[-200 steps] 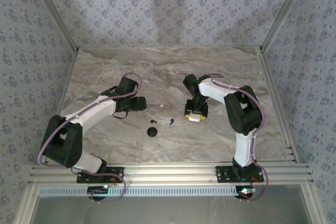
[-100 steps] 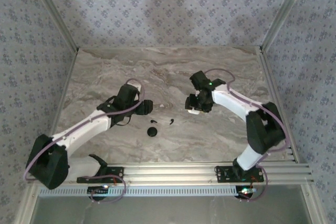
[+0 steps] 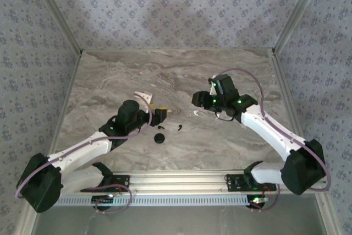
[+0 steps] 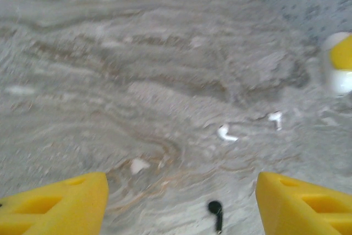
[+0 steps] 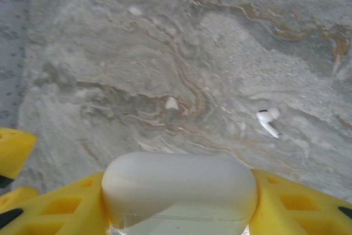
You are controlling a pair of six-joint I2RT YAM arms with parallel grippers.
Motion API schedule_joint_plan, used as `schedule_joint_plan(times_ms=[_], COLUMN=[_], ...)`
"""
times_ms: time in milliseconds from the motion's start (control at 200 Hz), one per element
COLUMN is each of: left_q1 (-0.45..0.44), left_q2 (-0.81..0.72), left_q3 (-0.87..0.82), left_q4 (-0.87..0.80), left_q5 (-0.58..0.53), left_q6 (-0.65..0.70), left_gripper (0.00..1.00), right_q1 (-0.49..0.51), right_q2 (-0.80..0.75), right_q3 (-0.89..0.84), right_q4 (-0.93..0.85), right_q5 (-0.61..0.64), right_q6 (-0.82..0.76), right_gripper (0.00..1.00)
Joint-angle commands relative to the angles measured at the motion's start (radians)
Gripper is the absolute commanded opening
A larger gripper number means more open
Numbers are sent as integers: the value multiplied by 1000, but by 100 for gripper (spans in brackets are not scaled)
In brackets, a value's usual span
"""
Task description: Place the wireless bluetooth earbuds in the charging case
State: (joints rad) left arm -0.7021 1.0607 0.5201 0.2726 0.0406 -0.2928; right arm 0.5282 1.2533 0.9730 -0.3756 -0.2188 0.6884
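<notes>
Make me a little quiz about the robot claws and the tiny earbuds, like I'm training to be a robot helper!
1. True or false: the left claw is gripping something.
2. What does the right claw hold? A) a spoon B) the charging case C) nothing
3. Fill in the blank: the earbud in the right wrist view lies on the ___.
Key: 1 false, its fingers stand apart with nothing between them; 2 B; 3 table.

grey marble tabletop (image 3: 110, 75), patterned walls (image 3: 165, 15)
</notes>
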Motion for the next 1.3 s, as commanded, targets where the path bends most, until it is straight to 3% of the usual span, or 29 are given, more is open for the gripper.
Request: schedule_joint_plan(times_ms=[0,165,450,705,1294], left_q1=[-10,-35,-113,-134,-142], left_q2=[-22,-11,37,102,185], left_q3=[-26,-72,-3,32,74], left_q4=[185,321,340,374,436], left_q5=[73,159,158,95,123], left_q6=[75,158,252,239,182], left_gripper=[71,70,71,71,66], right_q1=[9,29,64,118,158], right_q2=[-45,-103,-137,-141,-114], right_q3=[-23,-71,-89,-100,-118], right_q4=[97,202,304,336,348], right_q5=[-39,-20,-83,-119,-168], right_q6=[56,129,193,194,197], right_gripper=[54,54,54,54,54])
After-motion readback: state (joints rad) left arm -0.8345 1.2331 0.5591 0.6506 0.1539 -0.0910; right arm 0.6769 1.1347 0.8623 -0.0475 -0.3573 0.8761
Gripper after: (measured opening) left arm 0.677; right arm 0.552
